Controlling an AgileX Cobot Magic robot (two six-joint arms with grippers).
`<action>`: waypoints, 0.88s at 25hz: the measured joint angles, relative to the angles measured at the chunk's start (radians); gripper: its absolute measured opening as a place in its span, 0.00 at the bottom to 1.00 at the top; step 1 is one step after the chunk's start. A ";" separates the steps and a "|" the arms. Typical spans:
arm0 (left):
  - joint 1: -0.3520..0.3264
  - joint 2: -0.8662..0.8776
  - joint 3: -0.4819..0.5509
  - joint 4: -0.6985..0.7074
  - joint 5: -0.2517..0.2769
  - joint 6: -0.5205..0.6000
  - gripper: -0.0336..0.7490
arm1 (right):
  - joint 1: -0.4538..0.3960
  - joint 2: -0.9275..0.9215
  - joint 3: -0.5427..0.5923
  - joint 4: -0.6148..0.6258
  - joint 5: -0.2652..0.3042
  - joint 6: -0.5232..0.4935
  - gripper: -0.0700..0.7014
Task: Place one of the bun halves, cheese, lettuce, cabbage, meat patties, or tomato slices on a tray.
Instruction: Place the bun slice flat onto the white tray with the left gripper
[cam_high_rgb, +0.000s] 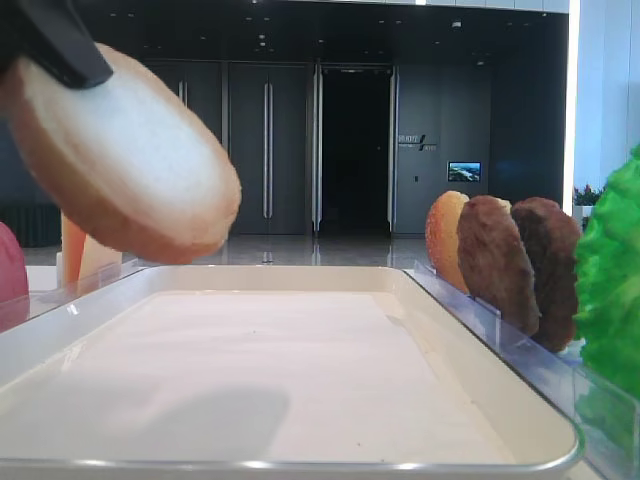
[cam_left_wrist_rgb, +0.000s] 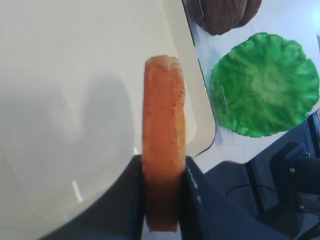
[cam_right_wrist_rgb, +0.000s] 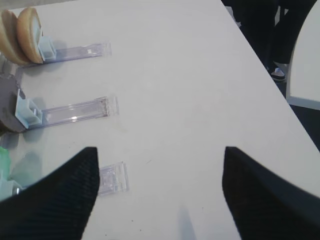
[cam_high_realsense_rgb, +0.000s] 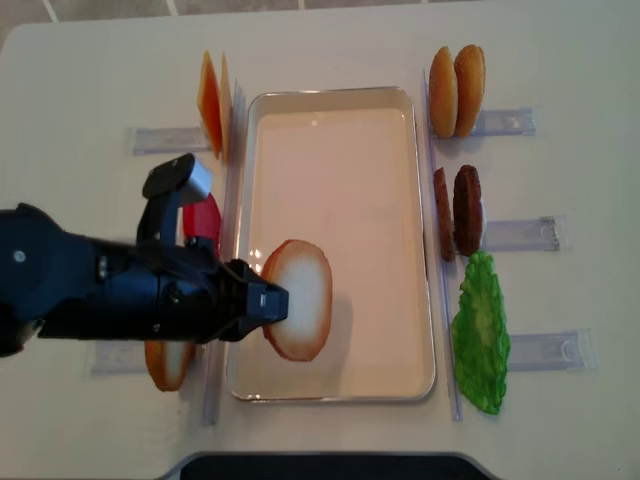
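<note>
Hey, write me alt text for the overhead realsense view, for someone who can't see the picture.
Seen from above, the left end effector holds a bun half over the near left part of an empty cream tray. Right of the tray, clear racks hold buns, two meat patties and lettuce.

The left arm, a bulky black limb, reaches in from the left edge of the overhead view and stretches horizontally toward the middle, its left pincer (cam_high_realsense_rgb: 272, 302) at the far end. That pincer's two dark fingers (cam_left_wrist_rgb: 131, 200) are clamped tight against the opposite flat sides of a bun half (cam_left_wrist_rgb: 162, 145) held on edge (the disc rises upright between them in the left wrist view). The right pincer (cam_right_wrist_rgb: 159, 192) shows only as two black textured fingers at the bottom of its own wrist view, spread wide apart and gripping nothing.
</note>
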 joint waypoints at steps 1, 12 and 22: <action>0.014 0.010 0.011 -0.053 -0.008 0.075 0.23 | 0.000 0.000 0.000 0.000 0.000 0.000 0.76; 0.039 0.262 0.025 -0.579 -0.019 0.652 0.23 | 0.000 0.000 0.000 0.000 0.000 0.000 0.76; 0.039 0.437 0.002 -0.735 0.034 0.892 0.23 | 0.000 0.000 0.000 0.000 0.000 0.000 0.76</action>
